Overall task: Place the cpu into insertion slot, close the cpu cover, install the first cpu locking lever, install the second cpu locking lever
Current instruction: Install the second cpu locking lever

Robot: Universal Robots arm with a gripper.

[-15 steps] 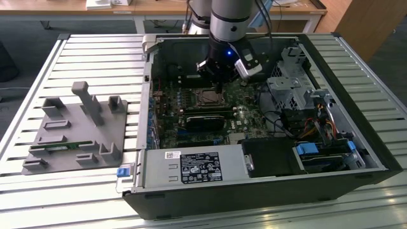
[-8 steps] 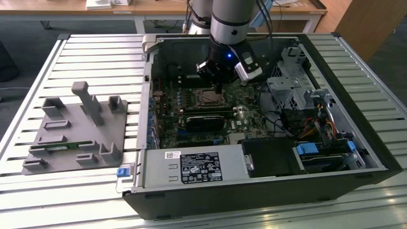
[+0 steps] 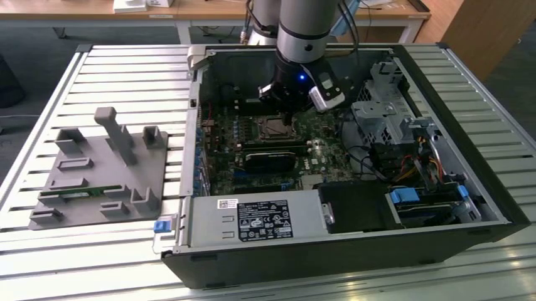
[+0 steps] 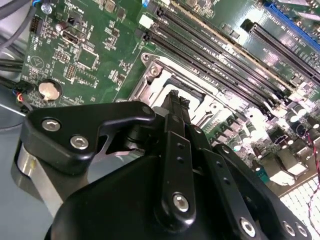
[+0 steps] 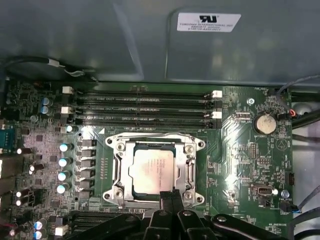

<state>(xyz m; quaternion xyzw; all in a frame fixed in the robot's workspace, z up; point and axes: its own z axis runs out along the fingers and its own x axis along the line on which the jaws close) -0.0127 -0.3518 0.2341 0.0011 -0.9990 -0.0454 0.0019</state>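
Inside the open computer case, the cpu is seen seated in the insertion slot, with the cpu cover lying closed around it. The tool is held at the socket's edge, its fingers pressed together on nothing. The chip is judged light, stiff and fragile, best gripped by its edges; the thin cover plate is judged springy.

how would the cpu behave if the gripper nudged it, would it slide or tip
Probably neither: the cpu lies flat in the insertion slot with the cpu cover framing it, so it should stay put. Its thin metal top looks rigid, smooth and likely slippery under the gripper.
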